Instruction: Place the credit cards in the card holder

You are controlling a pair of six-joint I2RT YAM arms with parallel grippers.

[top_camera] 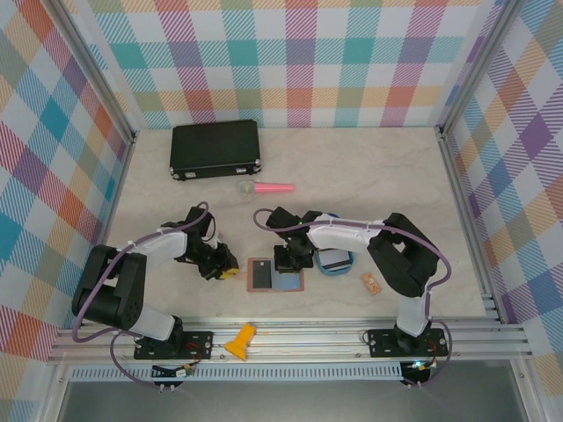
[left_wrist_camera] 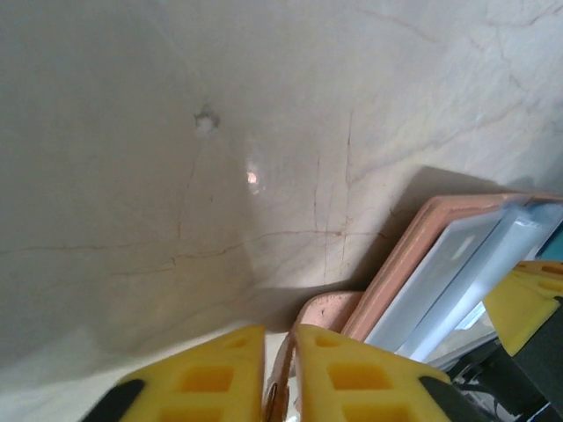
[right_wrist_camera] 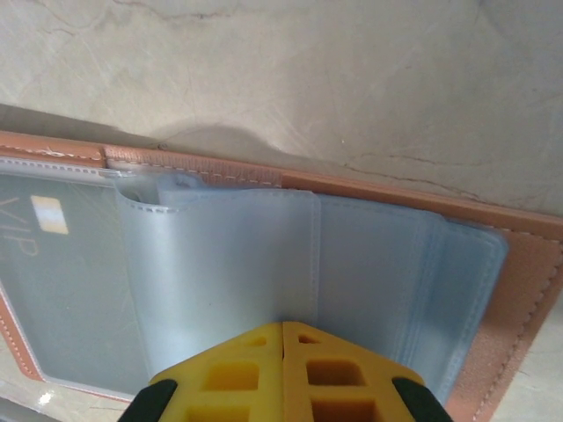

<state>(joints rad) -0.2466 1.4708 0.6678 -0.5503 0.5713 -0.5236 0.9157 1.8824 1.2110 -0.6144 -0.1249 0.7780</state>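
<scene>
- Card holder (top_camera: 274,274) lies at table (top_camera: 396,185) front-centre.
- Tray (top_camera: 324,269) just right of it, cards (top_camera: 332,258) inside (count unclear).
- Tag (top_camera: 370,282) right of tray.
- Case (top_camera: 215,149) behind, far left.

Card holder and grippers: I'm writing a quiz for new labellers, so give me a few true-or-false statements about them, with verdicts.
1. The card holder lies open on the table. True.
2. The right gripper is shut on a clear sleeve of the card holder. True.
3. The left gripper hangs wide open. False: it pinches the holder's pinkish tab.
4. A card marked VIP sits in one sleeve. True.
5. The black case stands open. False: it is closed.
</scene>
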